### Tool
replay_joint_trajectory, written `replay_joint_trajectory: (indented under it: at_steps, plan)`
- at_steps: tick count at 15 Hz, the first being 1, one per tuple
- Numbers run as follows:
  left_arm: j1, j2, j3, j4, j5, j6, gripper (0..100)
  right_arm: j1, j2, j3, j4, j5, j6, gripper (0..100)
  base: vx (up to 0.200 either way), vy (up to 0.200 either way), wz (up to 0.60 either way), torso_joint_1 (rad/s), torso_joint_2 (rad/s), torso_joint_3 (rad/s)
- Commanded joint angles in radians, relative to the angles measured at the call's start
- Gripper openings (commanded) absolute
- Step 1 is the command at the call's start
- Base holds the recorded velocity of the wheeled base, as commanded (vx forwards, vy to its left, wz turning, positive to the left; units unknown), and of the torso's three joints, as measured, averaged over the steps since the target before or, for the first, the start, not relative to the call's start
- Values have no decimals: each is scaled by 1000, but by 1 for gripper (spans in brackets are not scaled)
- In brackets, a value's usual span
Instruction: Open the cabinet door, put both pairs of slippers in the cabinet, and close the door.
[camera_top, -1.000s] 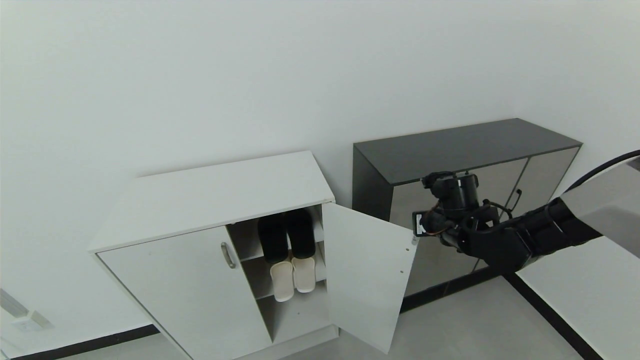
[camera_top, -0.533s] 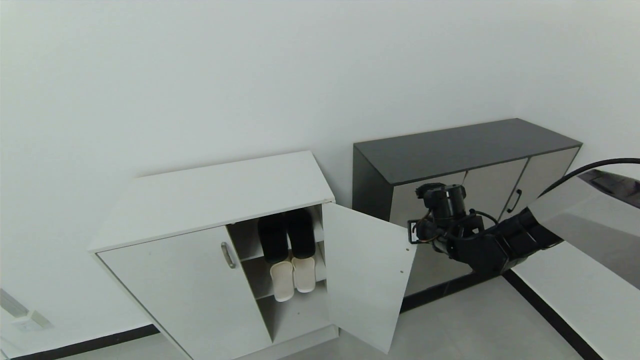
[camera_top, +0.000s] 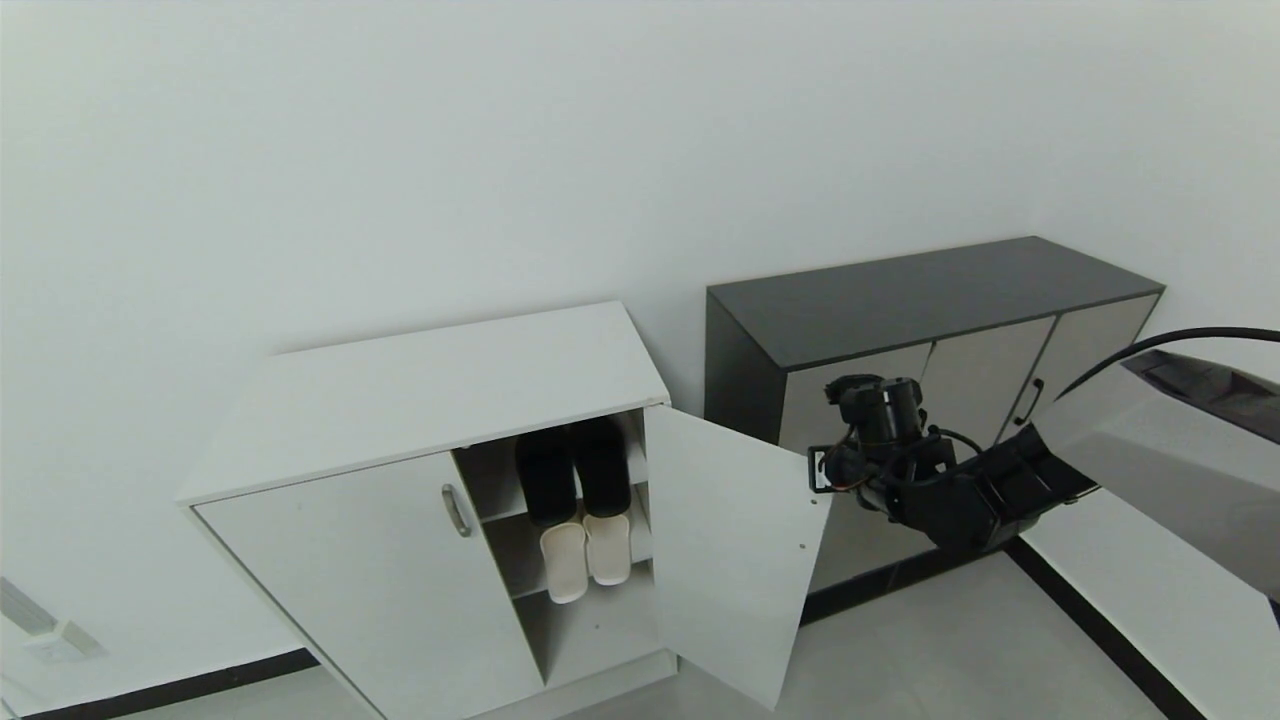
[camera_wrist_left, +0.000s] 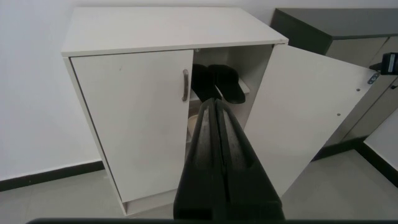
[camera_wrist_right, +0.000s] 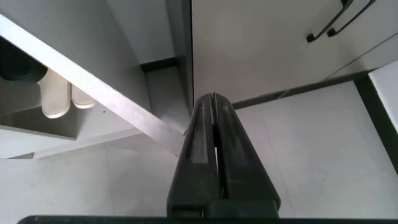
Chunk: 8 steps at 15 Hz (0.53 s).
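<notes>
The right gripper has its fingers pressed together and holds nothing; its tip is right at the free edge of the open door. The left gripper is likewise closed and empty, back from the cabinet. Inside are two pairs of slippers: one black pair on the upper shelf, one white pair just beneath.

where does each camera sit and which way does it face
head: high, looking down at the cabinet and its open door; right pincer at the door's edge.
left wrist: faces the cabinet front; shut left pincer in the foreground.
right wrist: looks down past the door's edge to the floor; own shut pincer.
shared: all show the door and slippers.
</notes>
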Motion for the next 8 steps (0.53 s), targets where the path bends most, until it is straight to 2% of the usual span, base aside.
replay_joint_trajectory:
  at_steps: [1,5,8]
  plan:
    - [0,2,0,0,0,-1,0,30,-29,27,-3,1,0,0,0,0,0,0,0,0]
    - [0,2,0,0,0,-1,0,158,-95,116,-6,-6,23,0,0,0,0,0,0,0]
    - [0,0,0,1,0,-1,0,247,-157,181,-68,-9,17,0,0,0,0,0,0,0]
